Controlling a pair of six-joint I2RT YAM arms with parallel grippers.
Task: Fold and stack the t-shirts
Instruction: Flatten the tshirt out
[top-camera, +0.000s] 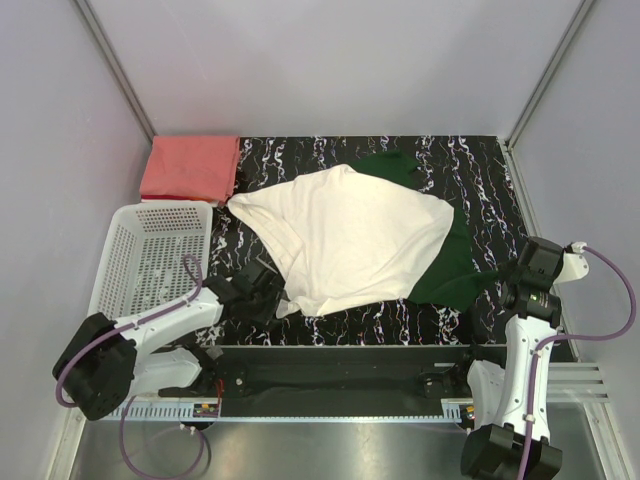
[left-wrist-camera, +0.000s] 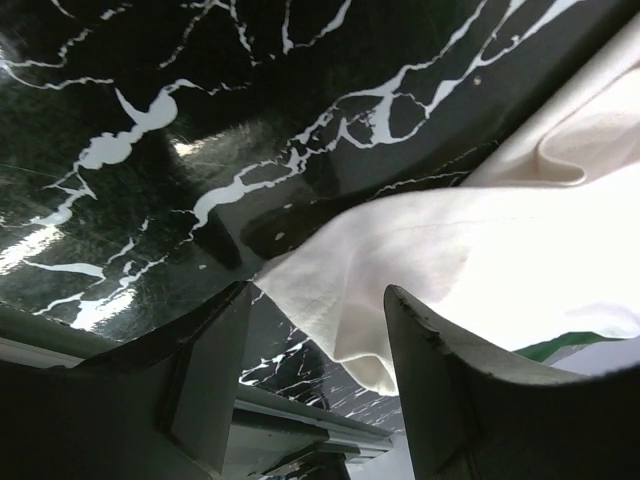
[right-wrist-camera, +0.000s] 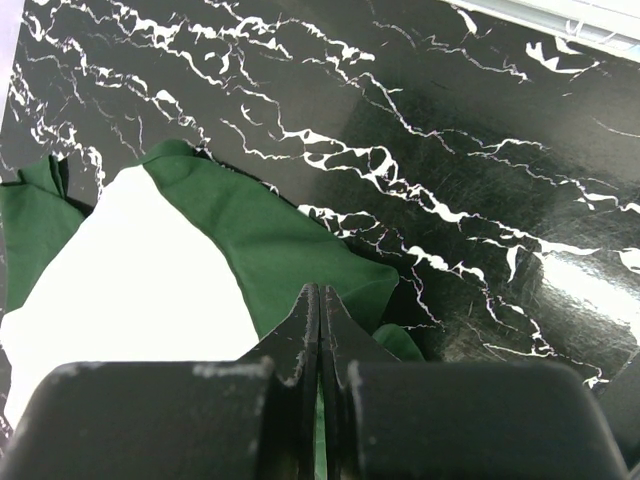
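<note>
— Where are the shirts?
— The cream-white shirt (top-camera: 345, 235), with green parts, lies spread across the black marbled desk (top-camera: 480, 170). The salmon-red shirt (top-camera: 190, 168) sits folded at the far left corner, just behind a white basket (top-camera: 150, 255).
— And the arms?
— The left jaws gape wide around the cream-white shirt's near corner. The right jaws are pressed closed on its green edge.

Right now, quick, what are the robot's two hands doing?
Left gripper: open, around an edge of the cream-white t-shirt.
Right gripper: shut, holding that shirt's green part.
</note>
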